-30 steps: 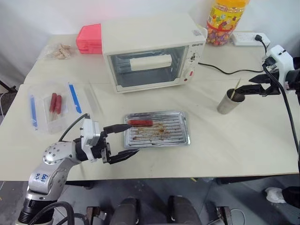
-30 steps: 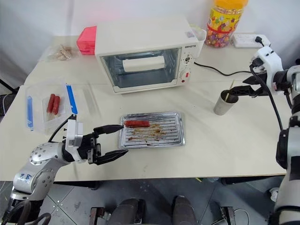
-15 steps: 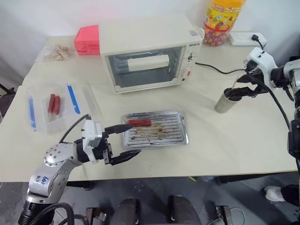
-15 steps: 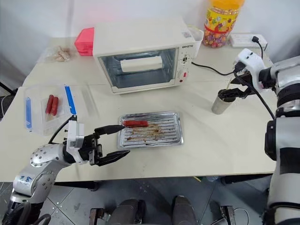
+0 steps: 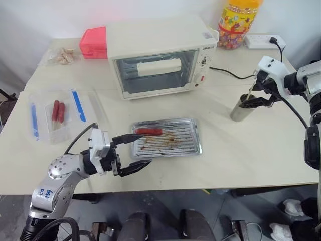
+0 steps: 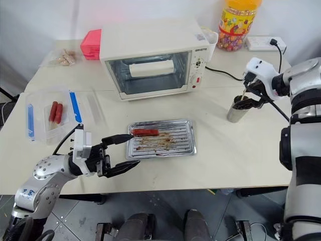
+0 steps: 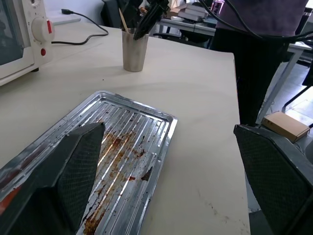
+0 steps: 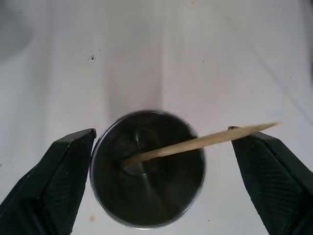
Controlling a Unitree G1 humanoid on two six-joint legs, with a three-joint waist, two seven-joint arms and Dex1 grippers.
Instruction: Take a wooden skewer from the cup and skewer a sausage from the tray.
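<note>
The steel cup (image 5: pixel 241 110) stands at the table's right side with one wooden skewer (image 8: pixel 195 143) leaning in it. My right gripper (image 8: pixel 161 136) hovers open just above the cup, a finger on either side of the rim. The skewer's upper end lies against or very near one fingertip (image 8: pixel 247 142); I cannot tell if they touch. The sausage (image 5: pixel 149 131) lies along the far left edge of the greasy metal tray (image 5: pixel 193 145) at the table's middle. My left gripper (image 5: pixel 142 149) is open and level at the tray's left end, holding nothing.
A toaster oven (image 5: pixel 160 55) stands behind the tray, its cable (image 5: pixel 230 75) running to a power strip (image 5: pixel 263 40). A candy jar (image 5: pixel 239 22) is at the back right and a pink box (image 5: pixel 95 41) at the back left. A clear box with two sausages (image 5: pixel 57 111) lies at the left.
My right gripper has shifted left over the cup and rolled, so its fingers now straddle the rim. The left gripper has stayed put.
</note>
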